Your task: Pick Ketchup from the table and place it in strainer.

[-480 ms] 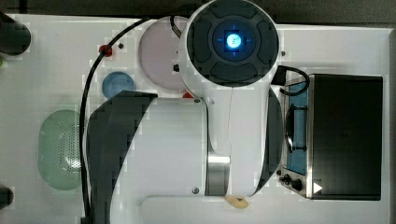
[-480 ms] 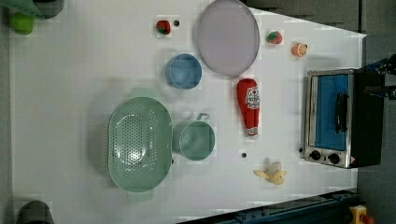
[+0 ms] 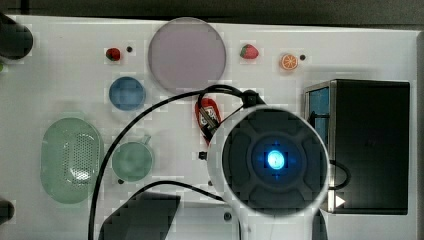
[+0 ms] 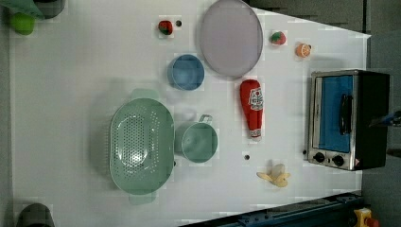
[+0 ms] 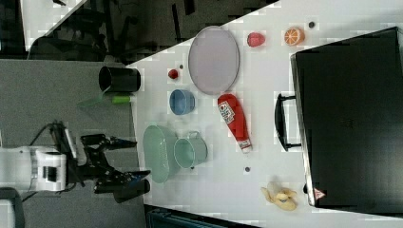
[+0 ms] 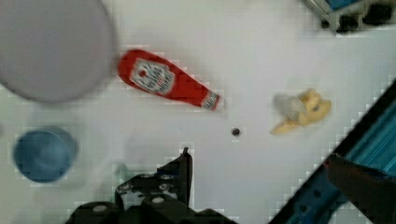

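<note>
Left view shows the Ketchup [image 4: 251, 109] lying flat on the white bench [image 4: 71, 71], its white cap pointing toward six o'clock and its red base just below the lilac plate [image 4: 231, 37]. At about nine o'clock from the bottle, well apart, sits the strainer [image 4: 141, 145], with a small green mug [image 4: 198, 141] just beside the strainer's three o'clock edge. A blue bowl [image 4: 186, 72] stands at roughly ten o'clock from the bottle, a toaster oven [image 4: 347, 118] at three o'clock, and a peeled banana [image 4: 275, 176] near five o'clock. Right view catches the tool [image 5: 138, 159] off the bench edge beside the strainer, its black fingers [image 5: 121, 142] spread wide and gripping nothing (the bottle lies well apart from it)
</note>
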